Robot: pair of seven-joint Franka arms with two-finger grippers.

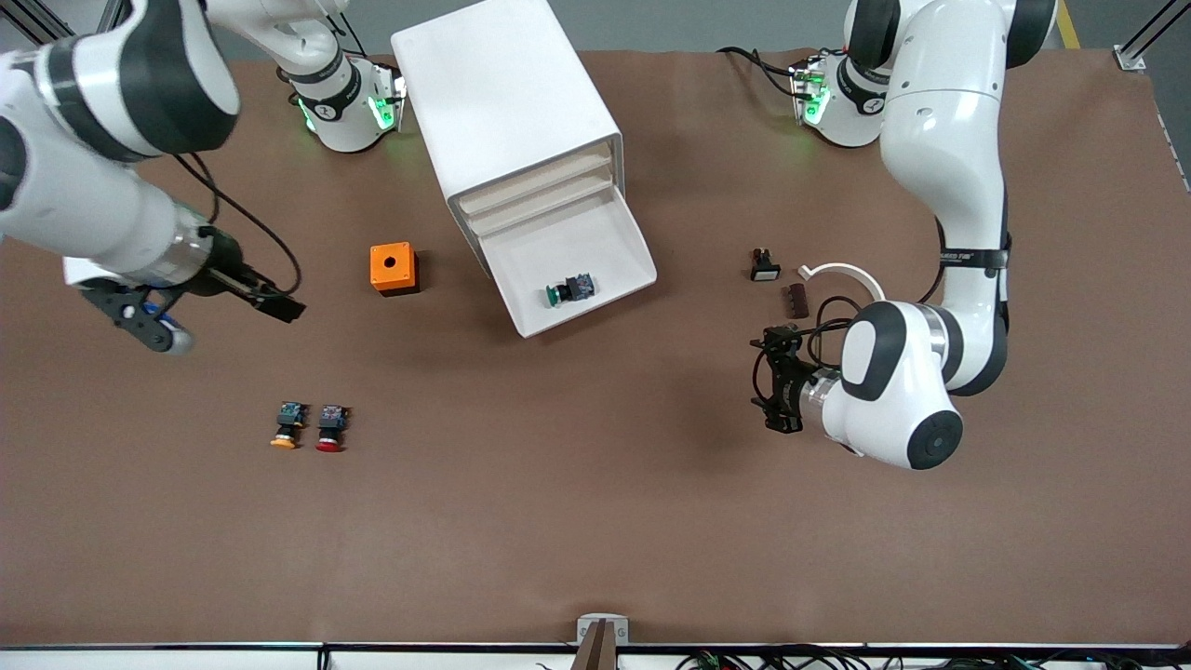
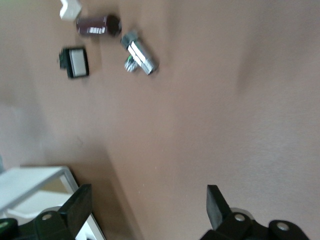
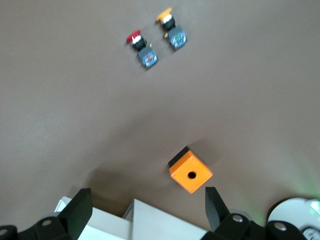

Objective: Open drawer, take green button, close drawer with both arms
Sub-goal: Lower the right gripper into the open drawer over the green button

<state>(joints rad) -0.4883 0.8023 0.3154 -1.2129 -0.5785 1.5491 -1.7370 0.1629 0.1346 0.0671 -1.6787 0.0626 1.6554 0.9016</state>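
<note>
The white cabinet [image 1: 507, 93] stands at the robots' end of the table. Its lowest drawer [image 1: 582, 244] is pulled out. The green-capped button [image 1: 569, 291] lies on its side in the drawer, near the front rim. My left gripper [image 1: 765, 383] is open and empty over bare table, toward the left arm's end from the drawer. In the left wrist view the gripper [image 2: 148, 205] shows a corner of the drawer [image 2: 35, 180] beside one finger. My right gripper [image 1: 284, 307] is open and empty over the table beside the orange box [image 1: 394, 268]. The right wrist view shows the open gripper [image 3: 148, 210] and the box [image 3: 190, 172].
An orange-capped button [image 1: 287, 424] and a red-capped button [image 1: 330, 428] lie nearer the front camera, also in the right wrist view [image 3: 170, 30] [image 3: 141, 47]. A white-faced switch [image 1: 765, 265], a brown block [image 1: 794, 300] and a white curved piece [image 1: 842, 272] lie near the left arm.
</note>
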